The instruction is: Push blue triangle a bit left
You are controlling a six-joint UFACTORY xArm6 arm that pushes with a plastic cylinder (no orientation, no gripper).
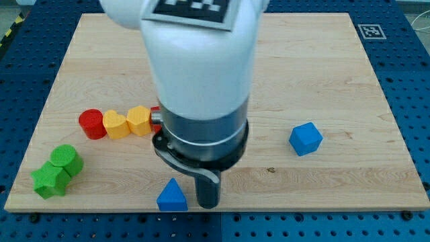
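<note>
The blue triangle (173,196) lies near the board's bottom edge, a little left of centre. My tip (207,204) stands just to its right, a small gap away, near the same edge. The arm's white and dark body rises above it and hides the middle of the board.
A row of a red cylinder (92,124), a yellow heart (116,125) and a yellow hexagon (139,120) sits at the left, with a red block (155,117) partly hidden behind the arm. A green cylinder (66,158) and a green star (50,180) sit at the bottom left. A blue cube (306,138) sits at the right.
</note>
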